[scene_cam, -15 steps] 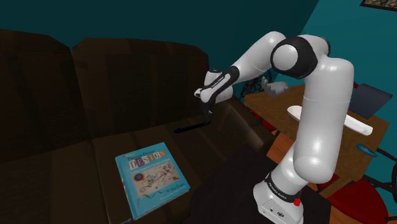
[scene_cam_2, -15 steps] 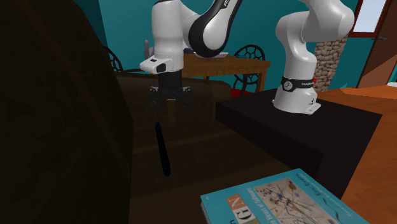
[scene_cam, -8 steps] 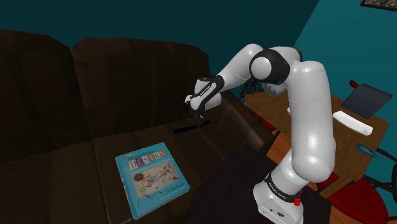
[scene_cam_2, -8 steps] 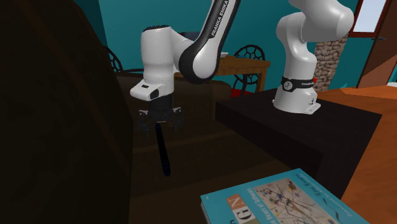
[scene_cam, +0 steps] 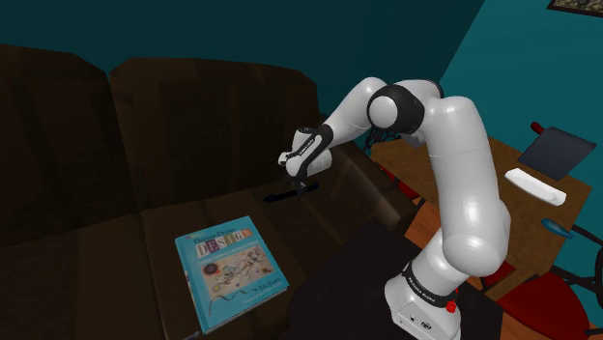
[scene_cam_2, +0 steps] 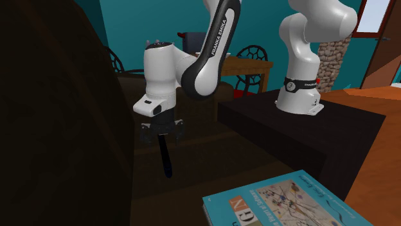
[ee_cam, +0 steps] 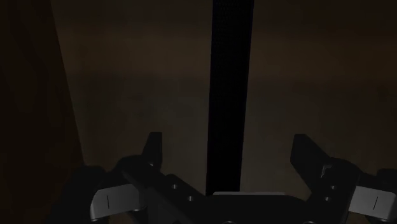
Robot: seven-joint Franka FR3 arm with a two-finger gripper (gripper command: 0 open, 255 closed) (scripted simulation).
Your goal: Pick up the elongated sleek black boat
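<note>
1. Black elongated boat [ee_cam: 229, 76] is seen lying flat on the dark brown sofa seat [scene_cam: 193, 227], close to the backrest
2. Gripper [ee_cam: 228, 141] is held low over one end of the boat with its fingers spread; the hull is straddled but not touched
3. Blue book [scene_cam: 230, 266] is noted on the same seat, well apart from the boat

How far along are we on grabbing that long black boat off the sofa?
Approach looks done: the black gripper hangs low over the slim black boat on the dark brown sofa seat. In hand: open fingers straddle it, not touching. Left: closing, lifting.
</note>
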